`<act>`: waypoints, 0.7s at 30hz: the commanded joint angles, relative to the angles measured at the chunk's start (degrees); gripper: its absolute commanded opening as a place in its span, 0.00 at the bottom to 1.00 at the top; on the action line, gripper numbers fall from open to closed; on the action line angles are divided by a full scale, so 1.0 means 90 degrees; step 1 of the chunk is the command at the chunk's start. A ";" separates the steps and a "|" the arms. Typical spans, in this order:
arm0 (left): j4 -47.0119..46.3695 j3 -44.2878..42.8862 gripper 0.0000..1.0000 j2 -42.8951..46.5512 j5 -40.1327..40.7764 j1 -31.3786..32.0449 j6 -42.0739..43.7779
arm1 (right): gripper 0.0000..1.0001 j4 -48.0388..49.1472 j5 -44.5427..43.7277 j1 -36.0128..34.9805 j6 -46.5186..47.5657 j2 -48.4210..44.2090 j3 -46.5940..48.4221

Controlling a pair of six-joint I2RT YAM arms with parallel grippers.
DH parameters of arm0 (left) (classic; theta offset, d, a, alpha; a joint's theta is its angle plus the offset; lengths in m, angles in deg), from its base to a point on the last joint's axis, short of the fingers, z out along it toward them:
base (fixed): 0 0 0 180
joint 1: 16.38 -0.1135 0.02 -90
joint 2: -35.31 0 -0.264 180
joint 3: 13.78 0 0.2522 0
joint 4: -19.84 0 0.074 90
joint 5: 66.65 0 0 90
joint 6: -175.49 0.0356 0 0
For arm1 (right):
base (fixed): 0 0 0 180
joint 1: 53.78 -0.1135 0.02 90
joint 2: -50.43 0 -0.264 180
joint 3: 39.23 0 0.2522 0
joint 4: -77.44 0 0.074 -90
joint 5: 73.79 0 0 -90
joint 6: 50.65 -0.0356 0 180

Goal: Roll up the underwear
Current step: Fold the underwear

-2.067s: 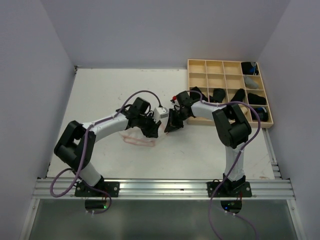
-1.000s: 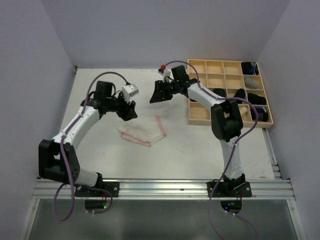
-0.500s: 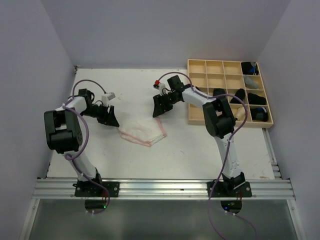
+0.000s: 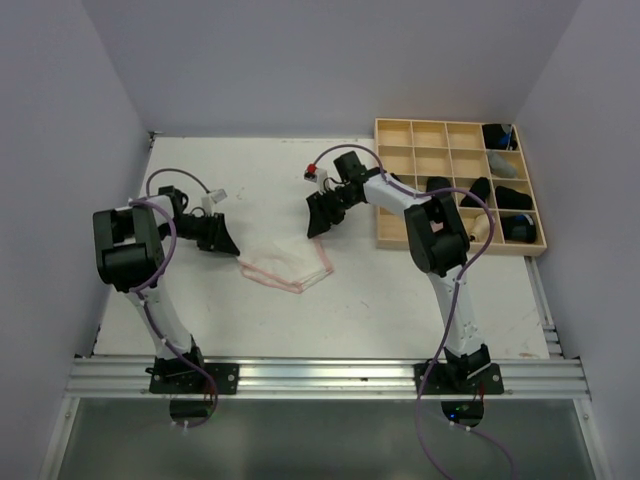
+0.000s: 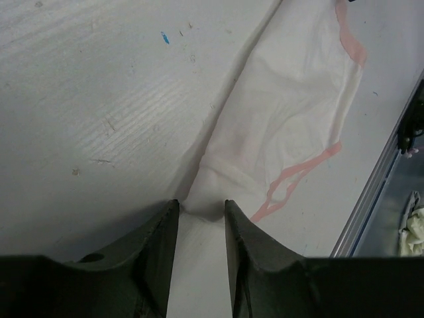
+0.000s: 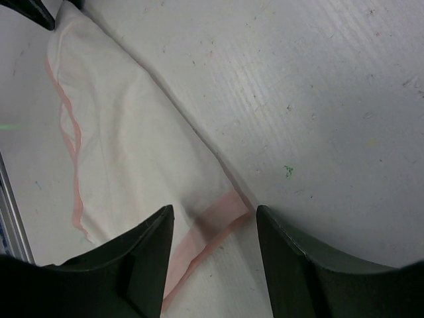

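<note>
The left gripper (image 5: 199,204) is sitting low at the left corner of the whitish underwear with pink edging (image 4: 285,266). Its jaws are standing narrowly apart with a small fold of cloth between them, not clamped yet, I think. The underwear is lying flat on the white table (image 4: 400,290), between both arms. The right gripper (image 6: 212,215) is straddling the right corner, its jaws wider and holding nothing. Both should be pinching only the hem, evenly, so the roll starts straight.
</note>
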 commanded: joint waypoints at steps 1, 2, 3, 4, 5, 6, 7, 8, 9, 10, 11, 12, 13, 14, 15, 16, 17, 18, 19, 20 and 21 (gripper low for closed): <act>-0.0093 -0.0073 0.37 -0.0207 -0.0171 -0.0031 0.0080 | 0.56 -0.0323 -0.0057 -0.0042 0.0304 0.0190 0.0143; 0.0033 -0.0083 0.33 -0.0246 -0.0181 -0.0031 0.0149 | 0.56 -0.0323 -0.0056 -0.0032 0.0295 0.0200 0.0143; 0.0073 -0.0083 0.29 -0.0256 -0.0133 -0.0040 0.0198 | 0.54 -0.0303 -0.0056 -0.0042 0.0265 0.0200 0.0153; 0.0093 -0.0063 0.26 -0.0256 -0.0094 -0.0050 0.0217 | 0.53 -0.0303 -0.0047 -0.0032 0.0256 0.0200 0.0153; 0.0093 -0.0034 0.20 -0.0237 -0.0064 -0.0050 0.0295 | 0.51 -0.0322 -0.0066 -0.0042 0.0246 0.0209 0.0163; 0.0112 -0.0015 0.15 -0.0227 0.0004 -0.0069 0.0325 | 0.47 -0.0323 -0.0057 -0.0042 0.0217 0.0190 0.0163; 0.0122 -0.0005 0.12 -0.0188 0.0024 -0.0089 0.0431 | 0.43 -0.0313 -0.0047 -0.0032 0.0197 0.0200 0.0163; 0.0190 0.0034 0.07 -0.0149 0.0034 -0.0108 0.0539 | 0.39 -0.0303 -0.0076 -0.0032 0.0177 0.0190 0.0163; 0.0190 0.0073 0.05 -0.0100 0.0053 -0.0138 0.0627 | 0.30 -0.0313 -0.0105 -0.0023 0.0139 0.0190 0.0172; 0.0200 0.0122 0.03 -0.0013 0.0131 -0.0138 0.0734 | 0.24 -0.0313 -0.0115 -0.0013 0.0109 0.0171 0.0163; 0.0094 0.0277 0.00 0.0230 0.0276 -0.0148 0.0919 | 0.16 -0.0303 -0.0115 0.0016 0.0022 0.0151 0.0143; 0.0025 0.0366 0.00 0.0377 0.0375 -0.0148 0.1027 | 0.11 -0.0303 -0.0115 0.0036 -0.0027 0.0141 0.0133; -0.0034 0.0444 0.00 0.0659 0.0463 -0.0148 0.1270 | 0.07 -0.0274 -0.0096 0.0056 -0.0076 0.0093 0.0124; -0.0131 0.0609 0.00 0.0807 0.0560 -0.0148 0.1388 | 0.00 -0.0254 -0.0067 0.0094 -0.0115 0.0083 0.0095; -0.0180 0.0678 0.00 0.0944 0.0735 -0.0138 0.1486 | 0.00 -0.0216 -0.0047 0.0104 -0.0232 0.0053 0.0046; -0.0229 0.0756 0.00 0.1216 0.0814 -0.0148 0.1700 | 0.00 -0.0138 -0.0056 0.0124 -0.0291 0.0014 0.0016; -0.0336 0.0912 0.00 0.1354 0.0902 -0.0128 0.1770 | 0.00 -0.0127 -0.0056 0.0134 -0.0330 0.0004 -0.0003; -0.0395 0.0981 0.00 0.1462 0.1029 -0.0128 0.1819 | 0.00 -0.0108 -0.0037 0.0143 -0.0418 -0.0005 -0.0032; -0.0434 0.1049 0.00 0.1666 0.1069 -0.0128 0.1955 | 0.00 -0.0069 0.0002 0.0153 -0.0447 -0.0015 -0.0042; -0.0493 0.1147 0.00 0.1745 0.1098 -0.0119 0.1985 | 0.00 -0.0059 0.0031 0.0153 -0.0486 -0.0035 -0.0052; -0.0503 0.1177 0.00 0.1794 0.1166 -0.0109 0.2034 | 0.00 -0.0020 0.0060 0.0153 -0.0574 -0.0054 -0.0110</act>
